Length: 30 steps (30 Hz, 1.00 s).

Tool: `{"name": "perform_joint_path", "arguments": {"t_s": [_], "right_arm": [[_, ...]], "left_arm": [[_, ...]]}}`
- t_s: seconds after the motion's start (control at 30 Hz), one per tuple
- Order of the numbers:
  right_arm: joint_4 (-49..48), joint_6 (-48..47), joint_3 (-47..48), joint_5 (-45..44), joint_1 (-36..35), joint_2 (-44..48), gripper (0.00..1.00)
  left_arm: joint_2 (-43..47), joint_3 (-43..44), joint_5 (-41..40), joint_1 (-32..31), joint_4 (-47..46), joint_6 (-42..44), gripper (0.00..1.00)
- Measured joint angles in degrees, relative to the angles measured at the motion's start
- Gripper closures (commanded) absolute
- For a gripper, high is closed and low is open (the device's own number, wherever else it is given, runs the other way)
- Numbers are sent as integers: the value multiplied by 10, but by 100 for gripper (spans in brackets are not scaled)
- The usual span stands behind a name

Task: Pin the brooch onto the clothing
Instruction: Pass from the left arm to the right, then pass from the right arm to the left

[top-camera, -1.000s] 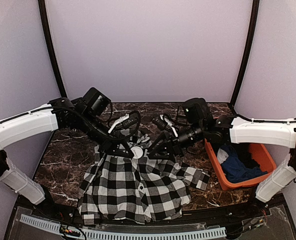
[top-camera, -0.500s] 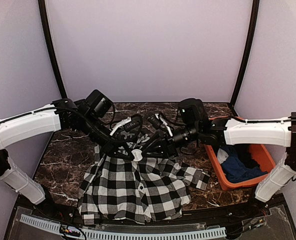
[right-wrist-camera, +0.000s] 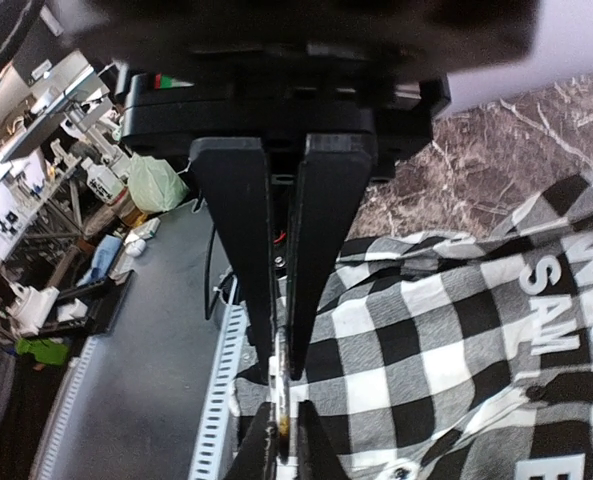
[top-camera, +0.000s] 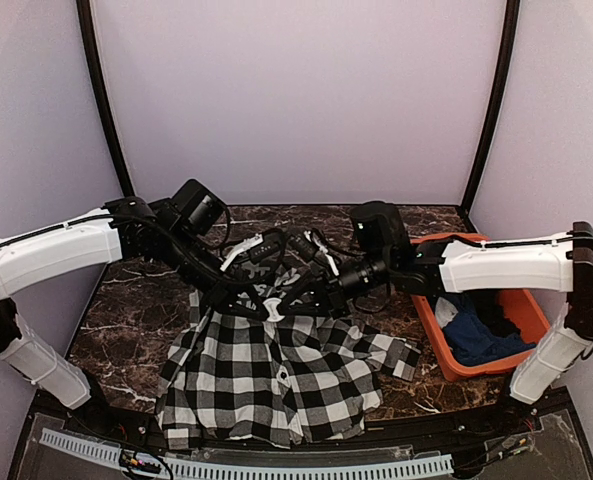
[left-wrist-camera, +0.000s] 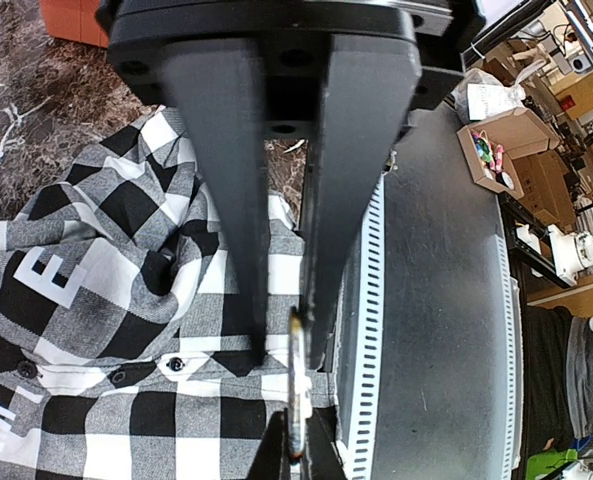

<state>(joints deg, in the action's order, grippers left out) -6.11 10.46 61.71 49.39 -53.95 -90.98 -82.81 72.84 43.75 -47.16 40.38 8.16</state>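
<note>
We find the brooch [left-wrist-camera: 296, 385] edge-on and clear of the fabric, caught between two sets of fingertips that meet tip to tip. The left gripper [left-wrist-camera: 286, 355] is closed to a narrow slit on it. The right gripper [right-wrist-camera: 279, 372] pinches the same piece from the opposite side. Beneath them the clothing [top-camera: 276, 380] lies spread on the marble table [top-camera: 126, 310], with lettering and buttons showing. We judge the pin not yet through the cloth, so piercing and fastening remain. We cannot tell whether the clasp is open. An orange bin [top-camera: 431, 325] holding a blue garment [top-camera: 476, 338] stands to the right.
</note>
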Motion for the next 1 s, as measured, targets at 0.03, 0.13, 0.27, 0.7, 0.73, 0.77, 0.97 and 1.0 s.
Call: {"name": "perform_joint_path", "arguments": {"t_s": [0.03, 0.13, 0.27, 0.7, 0.73, 0.77, 0.97, 1.0], "right_arm": [[0, 3, 0, 2, 0, 0, 100], [-4, 3, 0, 1, -2, 0, 100], [-48, 10, -24, -16, -2, 13, 100], [-518, 218, -285, -192, -10, 61, 100], [-552, 231, -293, -213, -16, 51, 100], [-579, 242, -296, -235, -23, 40, 100], [-659, 279, -297, -317, -58, -8, 100], [-664, 281, -297, -328, -61, -12, 100]], "left_arm": [[0, 0, -3, 0, 0, 0, 94], [0, 0, -7, 0, -1, 0, 70], [8, -15, -15, 0, -26, -15, 49], [203, -203, -47, 52, -358, -172, 1], [192, -207, -43, 52, -380, -184, 1], [181, -210, -41, 52, -399, -194, 1], [104, -231, -28, 52, -478, -241, 7], [99, -233, -26, 52, -485, -246, 13]]}}
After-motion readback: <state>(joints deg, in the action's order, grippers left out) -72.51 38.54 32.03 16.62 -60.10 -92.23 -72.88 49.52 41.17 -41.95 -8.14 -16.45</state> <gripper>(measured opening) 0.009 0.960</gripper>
